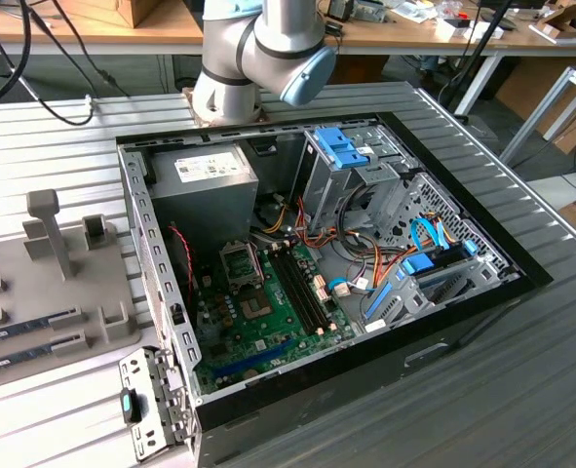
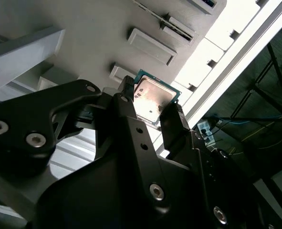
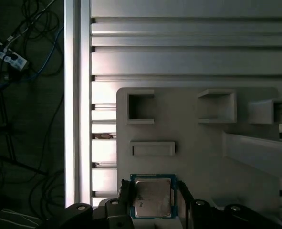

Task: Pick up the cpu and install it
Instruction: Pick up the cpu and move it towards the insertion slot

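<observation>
The cpu (image 3: pixel 152 198) is a small square chip with a green edge and a silver-grey top. It is held in my gripper above the near edge of a grey holder tray (image 3: pixel 193 129). In both wrist views my gripper (image 3: pixel 152 204) straddles it, with one black finger (image 3: pixel 125 200) against each of two opposite sides. The second wrist view shows the cpu (image 2: pixel 152 98) gleaming between the fingertips (image 2: pixel 173 119) of the gripper (image 2: pixel 149 104), which looks shut on it. In the exterior view, the open computer case (image 1: pixel 317 263) holds the green motherboard (image 1: pixel 268 322) with its square socket (image 1: pixel 253 310).
The arm's base joints (image 1: pixel 258 49) stand behind the case. The grey tray (image 1: pixel 63 292) at the exterior view's left carries memory sticks (image 1: pixel 24 331) and upright pegs. Cables, a power supply (image 1: pixel 205 185) and drive cages (image 1: pixel 365 166) crowd the case. The ribbed metal table (image 3: pixel 188 52) ends beside the tray.
</observation>
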Motion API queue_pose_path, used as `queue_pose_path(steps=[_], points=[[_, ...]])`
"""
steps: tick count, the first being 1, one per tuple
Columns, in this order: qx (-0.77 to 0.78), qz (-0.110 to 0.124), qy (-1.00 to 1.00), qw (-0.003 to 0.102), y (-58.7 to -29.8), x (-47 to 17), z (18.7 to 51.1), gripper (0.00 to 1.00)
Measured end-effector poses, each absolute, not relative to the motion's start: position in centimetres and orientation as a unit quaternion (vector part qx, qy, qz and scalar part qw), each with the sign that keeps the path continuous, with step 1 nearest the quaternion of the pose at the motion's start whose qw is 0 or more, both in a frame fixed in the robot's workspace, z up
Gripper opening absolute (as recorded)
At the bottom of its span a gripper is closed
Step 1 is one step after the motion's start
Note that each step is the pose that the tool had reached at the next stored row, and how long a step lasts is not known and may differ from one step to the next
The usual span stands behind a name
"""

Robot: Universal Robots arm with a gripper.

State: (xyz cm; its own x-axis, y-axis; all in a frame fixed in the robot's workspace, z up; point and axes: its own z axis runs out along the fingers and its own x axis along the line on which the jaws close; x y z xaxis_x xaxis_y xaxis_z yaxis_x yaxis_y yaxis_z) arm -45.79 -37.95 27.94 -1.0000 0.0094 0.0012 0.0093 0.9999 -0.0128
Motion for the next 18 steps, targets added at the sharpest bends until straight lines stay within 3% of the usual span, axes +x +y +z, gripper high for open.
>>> queue_pose_path(steps=[18], points=[[-0.005, 0.006, -1.0, 0.001, -37.9, -45.8, 30.7, 0.47]])
